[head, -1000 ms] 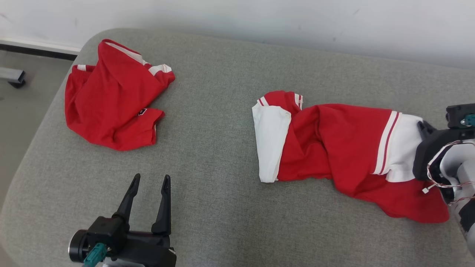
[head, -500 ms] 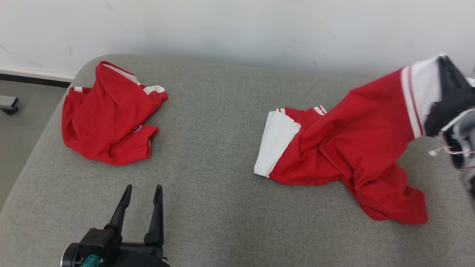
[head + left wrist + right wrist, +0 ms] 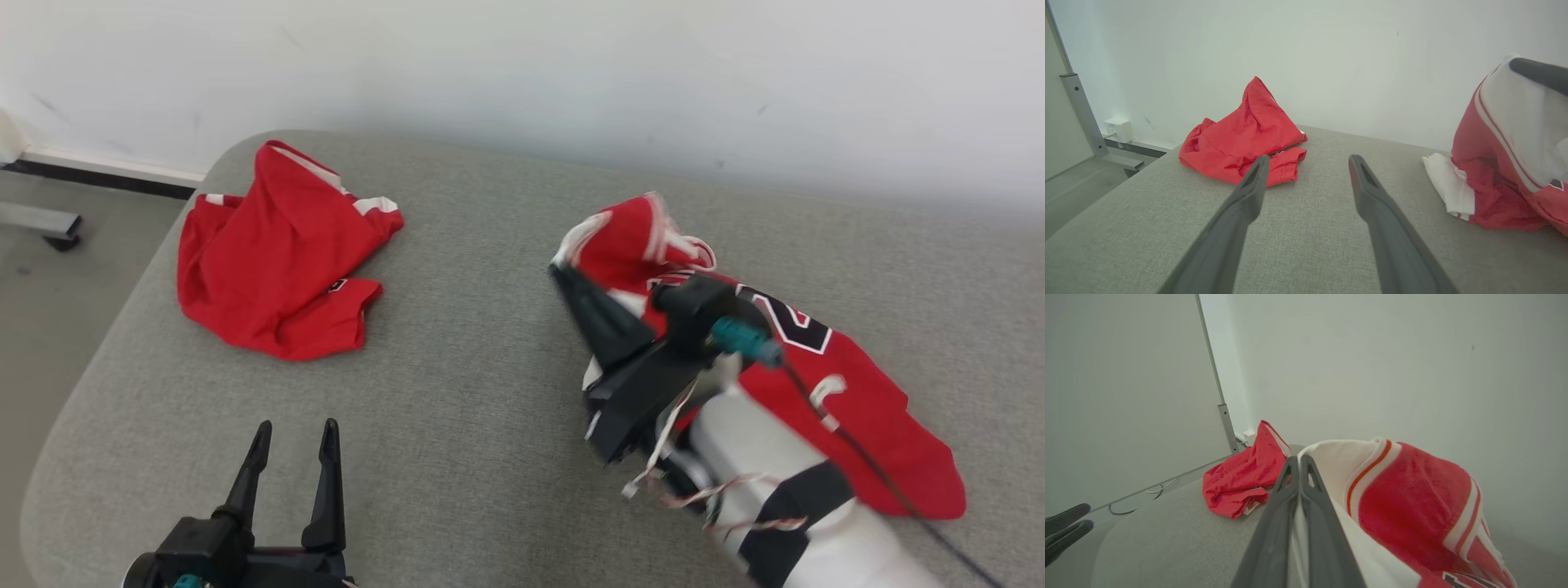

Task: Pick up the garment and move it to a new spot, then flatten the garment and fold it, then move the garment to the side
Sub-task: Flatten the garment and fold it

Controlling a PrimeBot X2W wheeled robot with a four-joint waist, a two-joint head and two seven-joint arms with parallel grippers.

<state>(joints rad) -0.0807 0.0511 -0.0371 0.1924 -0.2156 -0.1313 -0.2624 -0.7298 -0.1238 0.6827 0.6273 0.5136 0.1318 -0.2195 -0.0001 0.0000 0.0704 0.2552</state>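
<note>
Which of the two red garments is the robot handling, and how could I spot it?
Look at the grey padded surface by the white wall. The garment lies on its right side, one white-trimmed edge pinched in the right gripper. Unlike the plainer red heap at far left, it shows a black number.

PrimeBot X2W's left gripper (image 3: 296, 426) and right gripper (image 3: 562, 273) each carry two long, dark, tapering fingers (image 3: 1370, 200) with slotted inner faces, set on boxy black housings. A teal connector (image 3: 739, 339) sits at the right wrist and feeds a thin black cable (image 3: 857, 449) — beneath it, loose white-and-red wires (image 3: 649, 474). The forearm (image 3: 751, 445) is pale, ringed by a black band (image 3: 792, 500).
</note>
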